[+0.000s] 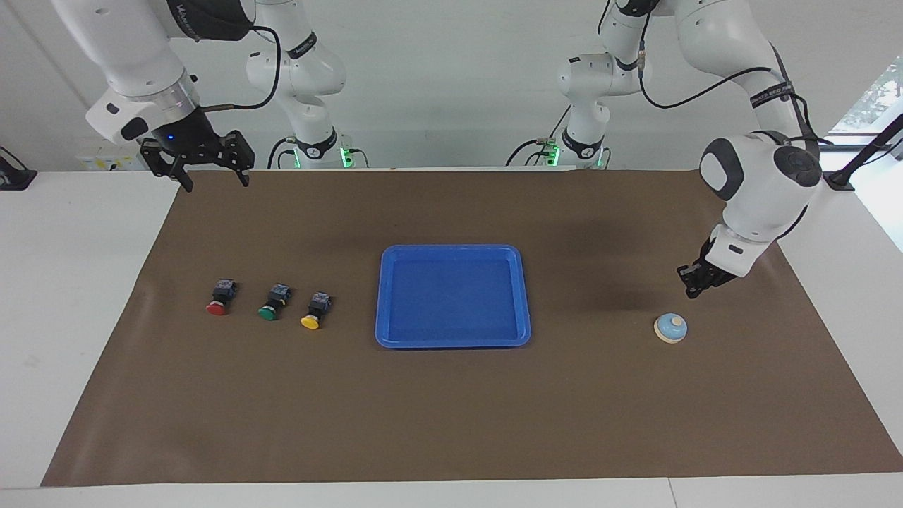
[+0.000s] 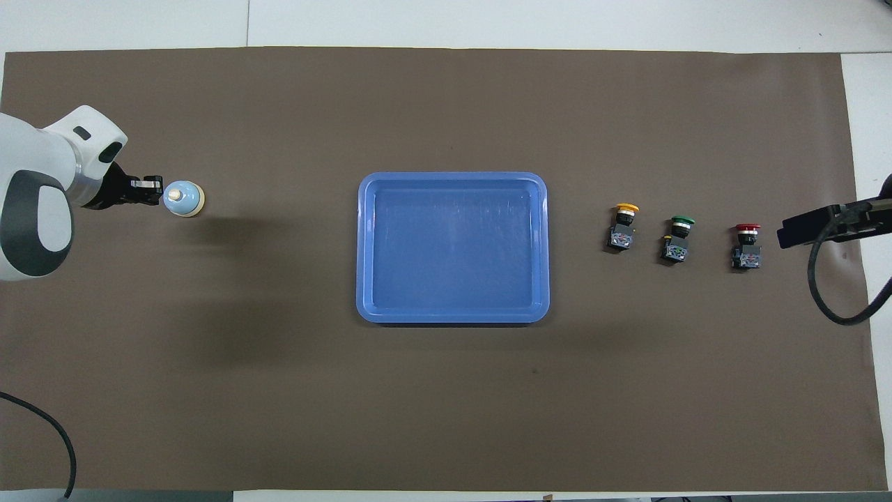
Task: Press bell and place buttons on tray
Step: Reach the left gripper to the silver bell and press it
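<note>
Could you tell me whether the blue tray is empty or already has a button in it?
Empty. The tray shows bare blue floor; the three buttons lie on the mat beside it.

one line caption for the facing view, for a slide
Left gripper shut above the bell; three buttons lie beside the blue tray.

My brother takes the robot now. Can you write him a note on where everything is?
Left gripper: shut, empty, in the air close beside the small light-blue dome bell, not touching.
Right gripper: open, waiting at its end.
Red, green and yellow capped black push-buttons: in a row on the brown mat.
Flat blue plastic tray: mid-table.
Done: nothing.
Left: press bell, move three buttons.
</note>
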